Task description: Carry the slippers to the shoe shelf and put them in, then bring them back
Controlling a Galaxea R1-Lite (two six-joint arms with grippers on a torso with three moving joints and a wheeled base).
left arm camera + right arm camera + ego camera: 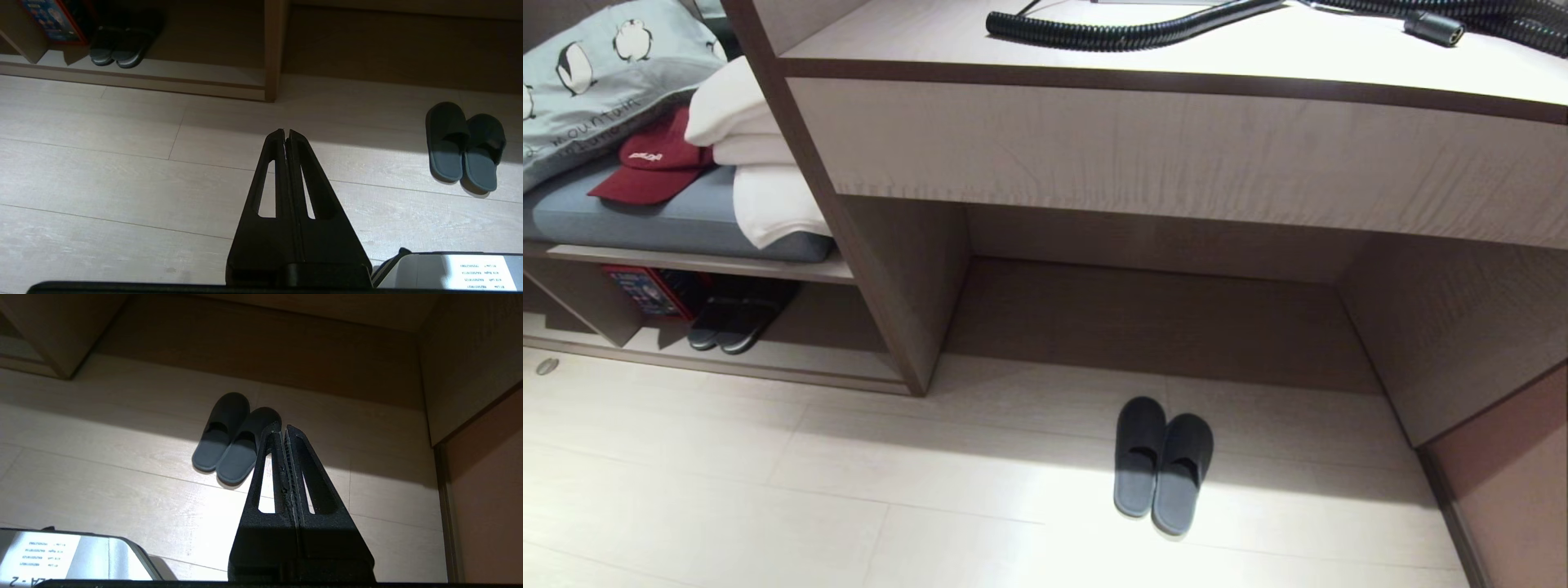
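Both claws closed; two slippers (pixel 1162 464) on floor (pixel 768 490)

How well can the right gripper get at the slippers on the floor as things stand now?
Probably yes: the slippers lie side by side on open floor, nothing between them and the shut right gripper, which must open first.

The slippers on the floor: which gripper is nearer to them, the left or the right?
Right. The right gripper hangs shut just beside the slippers, its tips close to the nearer slipper's toe. The left gripper, also shut, hangs over bare floor, well off to their side.
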